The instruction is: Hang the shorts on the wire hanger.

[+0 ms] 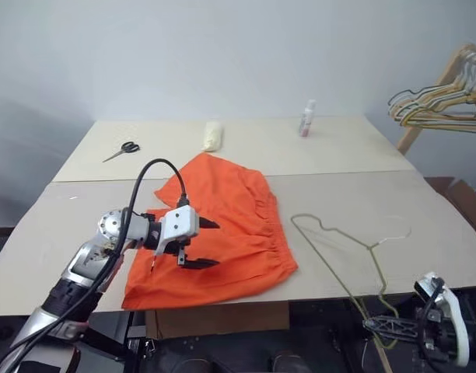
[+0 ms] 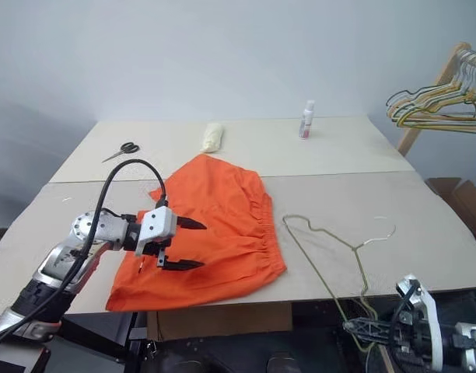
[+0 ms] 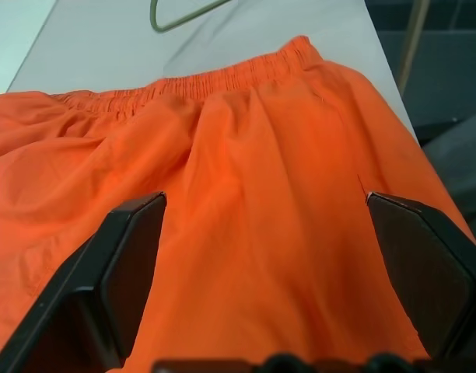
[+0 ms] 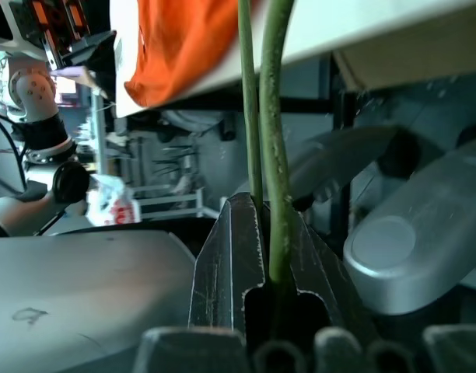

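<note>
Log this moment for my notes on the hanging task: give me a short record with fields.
shorts: orange shorts flat on the table, waistband toward the wire hanger
wire hanger: wire hanger partly on the table, its bottom corner over the near edge
left gripper: left gripper open above the shorts
right gripper: right gripper shut on the wire hanger below the table edge

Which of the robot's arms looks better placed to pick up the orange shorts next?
The left. Its left gripper hangs open right over the shorts, fingers either side of the fabric. The right gripper is shut on the wire hanger, down past the table's near edge.
</note>
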`<state>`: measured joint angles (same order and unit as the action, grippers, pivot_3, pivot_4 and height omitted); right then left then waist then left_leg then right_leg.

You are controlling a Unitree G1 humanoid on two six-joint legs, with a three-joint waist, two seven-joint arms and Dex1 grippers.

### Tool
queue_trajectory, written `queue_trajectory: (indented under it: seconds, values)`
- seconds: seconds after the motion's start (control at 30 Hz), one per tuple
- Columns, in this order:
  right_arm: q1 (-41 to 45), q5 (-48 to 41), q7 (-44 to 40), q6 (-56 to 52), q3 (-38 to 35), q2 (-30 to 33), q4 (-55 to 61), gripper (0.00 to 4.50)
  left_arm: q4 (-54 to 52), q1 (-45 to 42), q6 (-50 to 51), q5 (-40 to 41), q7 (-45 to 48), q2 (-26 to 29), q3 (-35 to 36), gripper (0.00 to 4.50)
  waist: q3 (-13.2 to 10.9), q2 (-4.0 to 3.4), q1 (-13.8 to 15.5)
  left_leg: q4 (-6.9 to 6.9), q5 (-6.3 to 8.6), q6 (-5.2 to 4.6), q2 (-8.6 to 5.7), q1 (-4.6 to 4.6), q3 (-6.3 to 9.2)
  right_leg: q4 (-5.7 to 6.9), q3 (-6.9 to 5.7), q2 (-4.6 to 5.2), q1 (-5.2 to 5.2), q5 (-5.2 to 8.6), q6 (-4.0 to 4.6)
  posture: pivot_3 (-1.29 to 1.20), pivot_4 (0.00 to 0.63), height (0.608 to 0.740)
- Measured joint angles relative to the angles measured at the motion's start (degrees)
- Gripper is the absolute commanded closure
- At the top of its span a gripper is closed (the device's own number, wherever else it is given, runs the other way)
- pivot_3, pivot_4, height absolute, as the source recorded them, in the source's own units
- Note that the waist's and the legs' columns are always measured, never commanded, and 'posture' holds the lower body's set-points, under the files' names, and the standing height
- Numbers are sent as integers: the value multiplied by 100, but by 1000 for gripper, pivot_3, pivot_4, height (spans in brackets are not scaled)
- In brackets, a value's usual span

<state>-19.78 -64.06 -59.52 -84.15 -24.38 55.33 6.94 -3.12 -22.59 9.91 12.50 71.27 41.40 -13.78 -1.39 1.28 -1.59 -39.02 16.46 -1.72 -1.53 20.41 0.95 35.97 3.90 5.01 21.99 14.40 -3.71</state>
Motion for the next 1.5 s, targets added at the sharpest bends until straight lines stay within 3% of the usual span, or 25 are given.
queue_trajectory:
  seconds: [0.33,0.57,0.87,1.07,1.27,1.5]
  values:
    - [717,806,-349,683,1028,9,-745,4500,-180,83,23,114,210,68,52,18,0,1,89,-3,1,-1,3,7,-1,3,1,1,9,-3,0,-10,0,740]
    - [884,965,-741,896,1260,22,-878,4500,-282,125,31,114,185,130,143,18,0,1,148,-5,1,-1,-1,11,1,4,0,5,12,-4,-1,2,0,740]
    - [876,1231,-1653,1179,1868,581,-811,4500,-297,227,39,96,24,134,150,18,0,1,209,-6,1,-2,0,10,1,5,0,4,13,-4,-1,27,0,740]
    - [1844,1609,-1864,1154,2674,583,-1310,4500,-339,267,33,14,-70,165,156,18,0,2,214,-8,1,-2,0,6,-2,7,0,4,13,-6,1,46,0,740]
    - [3245,2069,-2053,1155,3296,150,-2508,4500,-435,340,38,-108,-174,167,151,18,0,3,263,-8,1,-2,-7,11,5,7,-3,7,20,-9,5,74,0,740]
    - [3674,2468,-2753,1472,3978,66,-2774,4500,-534,536,64,-130,-286,180,153,18,0,2,402,-11,1,-2,-11,18,8,10,-7,14,26,-9,5,106,0,740]
